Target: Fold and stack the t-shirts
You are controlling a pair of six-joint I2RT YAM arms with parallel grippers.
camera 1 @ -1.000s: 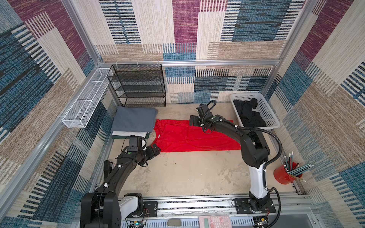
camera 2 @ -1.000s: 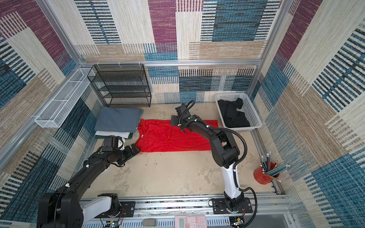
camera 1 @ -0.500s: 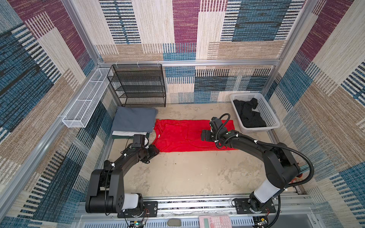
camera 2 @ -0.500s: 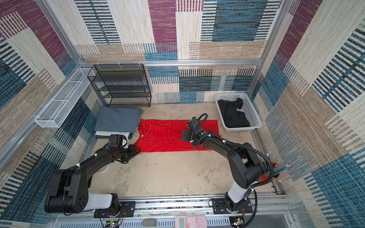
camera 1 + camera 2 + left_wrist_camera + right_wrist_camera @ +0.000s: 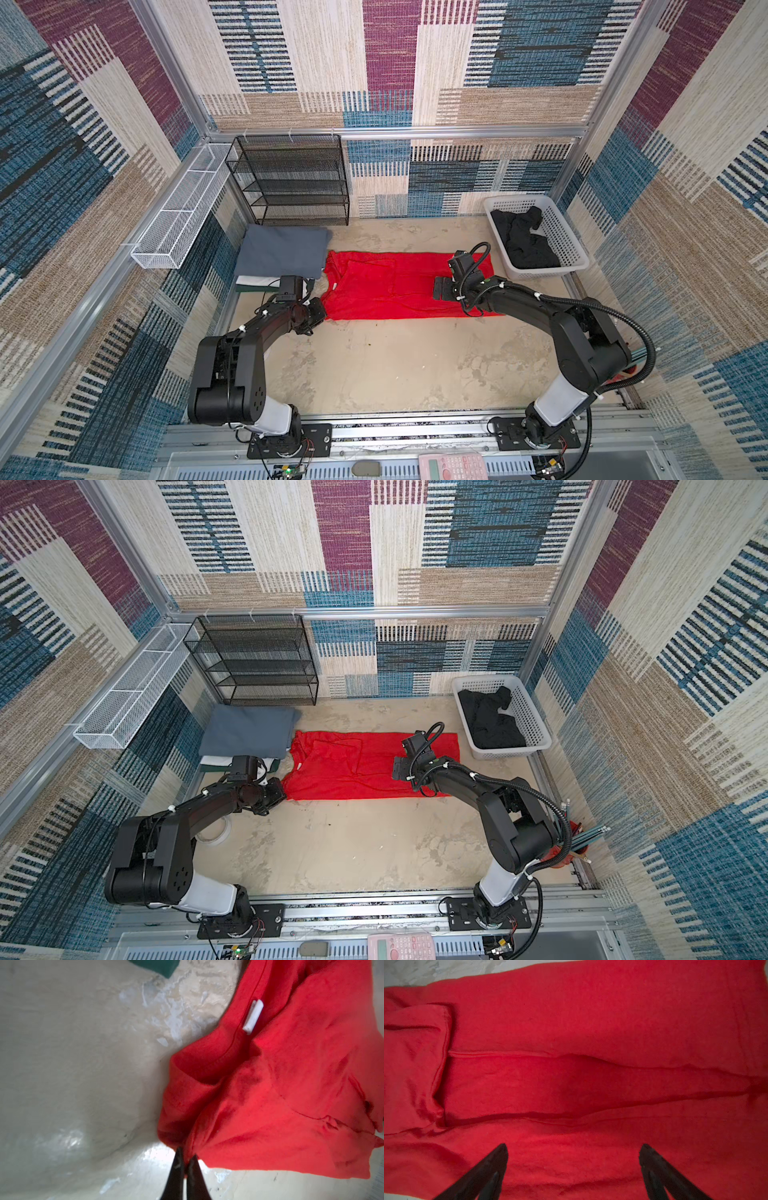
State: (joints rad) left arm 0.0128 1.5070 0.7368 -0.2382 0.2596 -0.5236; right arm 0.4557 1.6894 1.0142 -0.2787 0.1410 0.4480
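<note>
Red t-shirt (image 5: 395,286) flat on table (image 5: 395,365), folded into long strip, between grey t-shirt (image 5: 282,251) topping folded pile and basket (image 5: 544,272) holding black t-shirt (image 5: 528,245). Left claw (image 5: 186,1159) pinched tight on red t-shirt's collar-end corner. Right claw (image 5: 574,1147) spread wide over opposite end, gripping nothing.

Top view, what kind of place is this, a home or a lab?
Probably a robot test cell staged for laundry: an aluminium frame lined with patterned carpet, two arms bolted to a metal rail, a white basket near a red t-shirt.
</note>
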